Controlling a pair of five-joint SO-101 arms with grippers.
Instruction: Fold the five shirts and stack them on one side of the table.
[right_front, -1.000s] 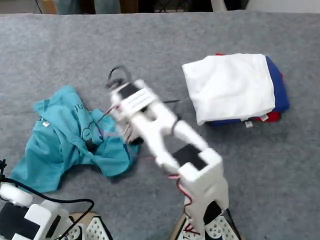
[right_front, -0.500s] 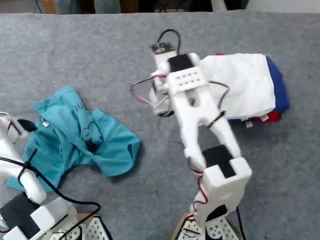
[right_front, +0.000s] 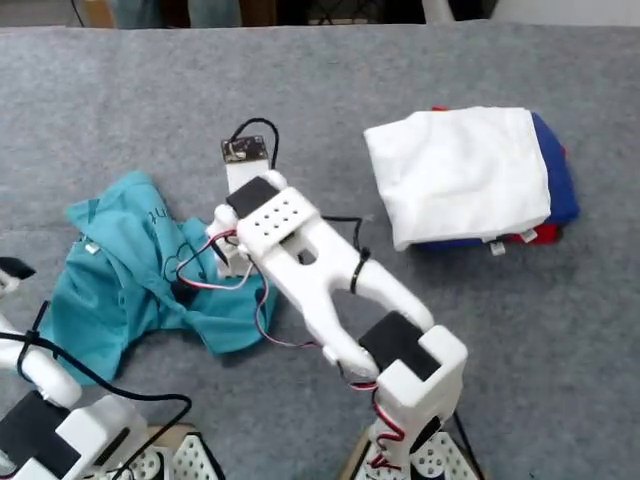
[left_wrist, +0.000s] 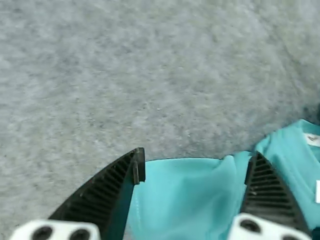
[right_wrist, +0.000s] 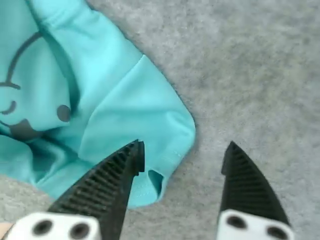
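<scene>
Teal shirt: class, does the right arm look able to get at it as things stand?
Probably yes: the open right pincer hangs over an edge of the teal shirt, with nothing between.

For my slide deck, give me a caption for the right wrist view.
Open right pincer hovers above an edge of the crumpled teal shirt on the grey table.
</scene>
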